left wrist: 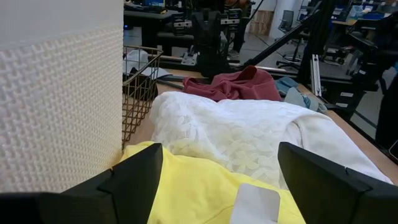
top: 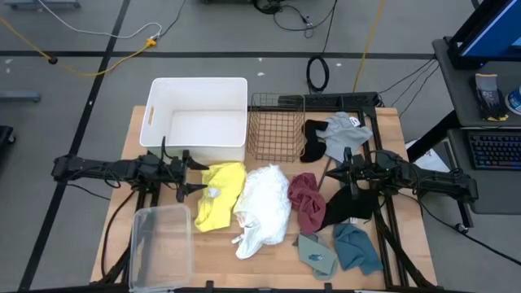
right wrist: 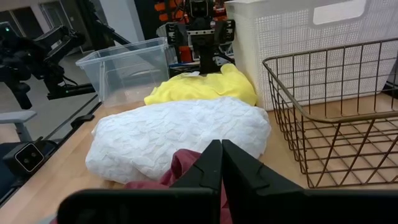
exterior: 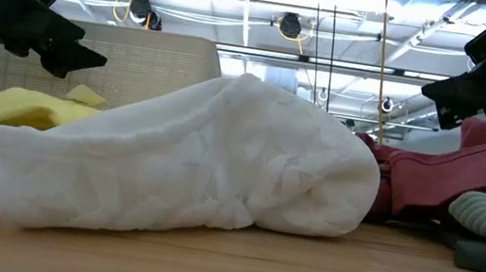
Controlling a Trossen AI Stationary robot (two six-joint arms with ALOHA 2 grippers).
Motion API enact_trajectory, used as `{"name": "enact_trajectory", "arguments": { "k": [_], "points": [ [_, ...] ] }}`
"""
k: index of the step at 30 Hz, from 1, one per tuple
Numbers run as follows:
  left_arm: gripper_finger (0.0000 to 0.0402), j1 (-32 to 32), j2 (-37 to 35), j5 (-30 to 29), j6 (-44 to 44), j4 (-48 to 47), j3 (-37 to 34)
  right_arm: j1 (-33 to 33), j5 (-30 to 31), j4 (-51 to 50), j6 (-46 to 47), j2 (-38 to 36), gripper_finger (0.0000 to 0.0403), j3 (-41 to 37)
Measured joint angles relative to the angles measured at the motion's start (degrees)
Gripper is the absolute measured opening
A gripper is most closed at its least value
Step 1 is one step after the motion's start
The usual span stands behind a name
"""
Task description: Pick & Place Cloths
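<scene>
Several cloths lie on the wooden table: yellow (top: 220, 195), white (top: 263, 208), maroon (top: 306, 199), black (top: 348, 207), teal (top: 356, 247), sage green (top: 317, 254) and grey (top: 343, 133). My left gripper (top: 195, 177) hovers open and level at the yellow cloth's left edge. Its fingers (left wrist: 134, 180) stand wide above the yellow cloth (left wrist: 199, 193). My right gripper (top: 329, 173) is shut and points level over the maroon cloth (right wrist: 186, 165) without touching it. In the low view both grippers (exterior: 65, 49) (exterior: 444, 93) hang clear above the cloths.
A white plastic bin (top: 198, 98) and a wire basket (top: 277, 126) stand at the table's far side. A clear plastic tub (top: 160, 244) sits at the near left. A second black cloth (top: 313, 140) lies by the basket. Cables run on the floor beyond.
</scene>
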Motion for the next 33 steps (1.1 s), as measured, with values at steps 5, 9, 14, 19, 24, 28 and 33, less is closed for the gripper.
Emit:
{"name": "enact_trajectory", "arguments": {
  "k": [5, 9, 14, 19, 24, 28, 33],
  "points": [
    [0.0324, 0.00, 0.00, 0.00, -0.01, -0.01, 0.00, 0.02, -0.40, 0.00, 5.43, 0.00, 0.0004, 0.00],
    [0.0324, 0.02, -0.02, 0.00, -0.02, 0.00, 0.00, 0.01, -0.40, 0.00, 16.43, 0.00, 0.0004, 0.00],
    [0.0324, 0.02, -0.02, 0.00, 0.00, -0.02, 0.00, 0.02, 0.40, 0.02, 25.82, 0.00, 0.0004, 0.00],
    [0.0324, 0.00, -0.02, 0.00, -0.02, 0.00, -0.02, 0.02, 3.51, 0.00, 31.12, 0.01, 0.0004, 0.00],
    [0.0324, 0.00, -0.02, 0.01, -0.02, 0.00, 0.00, 0.02, 4.36, -0.17, 31.76, 0.01, 0.0004, 0.00],
    [0.0324, 0.00, -0.01, 0.00, -0.02, 0.00, 0.00, 0.02, 4.35, -0.07, 32.84, 0.01, 0.0004, 0.00],
    [0.0324, 0.00, -0.02, -0.34, 0.00, -0.02, 0.00, 0.02, 4.35, -0.02, 34.60, 0.00, 0.0004, 0.00]
  ]
}}
